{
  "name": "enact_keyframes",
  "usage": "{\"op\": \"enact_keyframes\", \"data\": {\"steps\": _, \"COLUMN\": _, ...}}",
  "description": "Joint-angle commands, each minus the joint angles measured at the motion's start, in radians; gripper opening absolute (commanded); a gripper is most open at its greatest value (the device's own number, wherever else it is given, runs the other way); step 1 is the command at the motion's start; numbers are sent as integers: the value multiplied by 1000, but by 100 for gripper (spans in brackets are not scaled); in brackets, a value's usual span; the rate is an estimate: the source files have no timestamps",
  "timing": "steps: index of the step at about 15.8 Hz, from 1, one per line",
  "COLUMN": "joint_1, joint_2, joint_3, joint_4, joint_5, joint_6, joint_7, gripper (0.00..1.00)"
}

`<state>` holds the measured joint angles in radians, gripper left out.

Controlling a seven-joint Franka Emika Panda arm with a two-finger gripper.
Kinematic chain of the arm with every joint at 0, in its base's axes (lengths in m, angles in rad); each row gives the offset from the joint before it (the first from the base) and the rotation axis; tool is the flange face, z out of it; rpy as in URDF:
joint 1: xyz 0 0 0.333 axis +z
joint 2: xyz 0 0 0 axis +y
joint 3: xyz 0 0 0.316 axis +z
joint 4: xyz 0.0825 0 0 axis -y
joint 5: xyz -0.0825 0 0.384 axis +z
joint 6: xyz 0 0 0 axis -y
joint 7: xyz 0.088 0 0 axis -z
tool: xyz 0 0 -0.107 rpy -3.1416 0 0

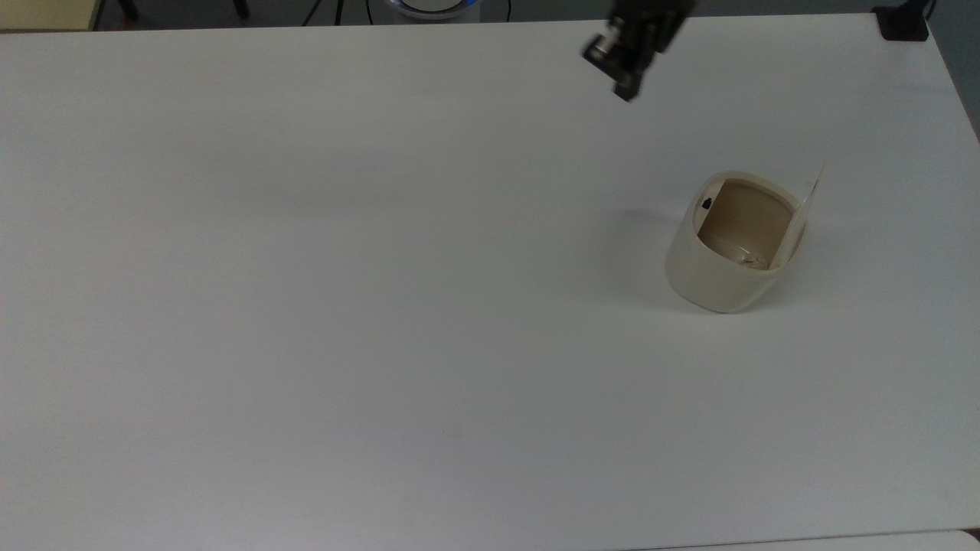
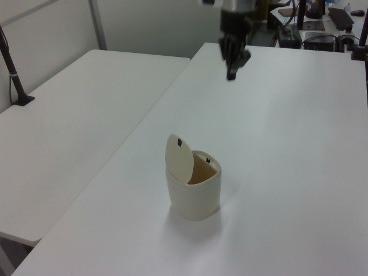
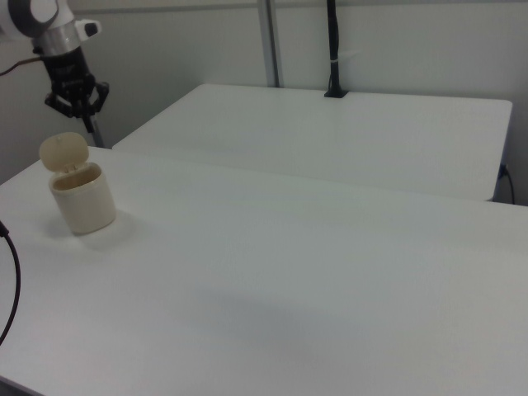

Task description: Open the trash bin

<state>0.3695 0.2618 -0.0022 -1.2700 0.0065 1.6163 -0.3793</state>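
Observation:
The cream-white trash bin (image 1: 716,279) stands on the white table, near the top view's right edge. Its lid (image 2: 179,160) is swung up and stands almost upright, so the brownish inside (image 1: 743,222) shows. A small black button (image 1: 706,203) sits at the rim. In the right view the bin (image 3: 82,206) is at the far left with its lid (image 3: 64,153) raised. My gripper (image 2: 232,73) hangs high above the table, well apart from the bin, with its fingers together and nothing in them. In the top view the gripper (image 1: 626,90) is blurred near the upper edge.
A second white table (image 2: 86,98) adjoins this one along a seam. A black post (image 2: 14,75) stands on it. Desks with cables and equipment (image 2: 322,23) lie beyond the far end. A black cable (image 3: 10,289) hangs at the right view's left edge.

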Motion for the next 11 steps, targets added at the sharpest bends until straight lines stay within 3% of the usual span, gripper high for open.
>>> {"op": "enact_keyframes", "data": {"steps": 1, "joint_1": -206, "joint_2": -148, "joint_3": 128, "joint_4": -160, "joint_5": -3, "joint_6": -56, "joint_7": 166, "gripper": 6}}
{"op": "enact_keyframes", "data": {"steps": 3, "joint_1": -295, "joint_2": -173, "joint_3": 145, "joint_4": -161, "joint_5": -2, "joint_6": -110, "joint_7": 249, "gripper": 22}}
{"op": "enact_keyframes", "data": {"steps": 4, "joint_1": -322, "joint_2": -182, "joint_3": 145, "joint_4": -169, "joint_5": -3, "joint_6": -130, "joint_7": 278, "gripper": 37}}
{"op": "enact_keyframes", "data": {"steps": 5, "joint_1": -345, "joint_2": -193, "joint_3": 145, "joint_4": -181, "joint_5": -3, "joint_6": -136, "joint_7": 313, "gripper": 53}}
{"op": "enact_keyframes", "data": {"steps": 7, "joint_1": -362, "joint_2": -203, "joint_3": 133, "joint_4": -207, "joint_5": -13, "joint_6": -128, "joint_7": 405, "gripper": 100}}
{"op": "enact_keyframes", "data": {"steps": 11, "joint_1": -371, "joint_2": -200, "joint_3": 79, "joint_4": -221, "joint_5": -11, "joint_6": -95, "joint_7": 428, "gripper": 100}}
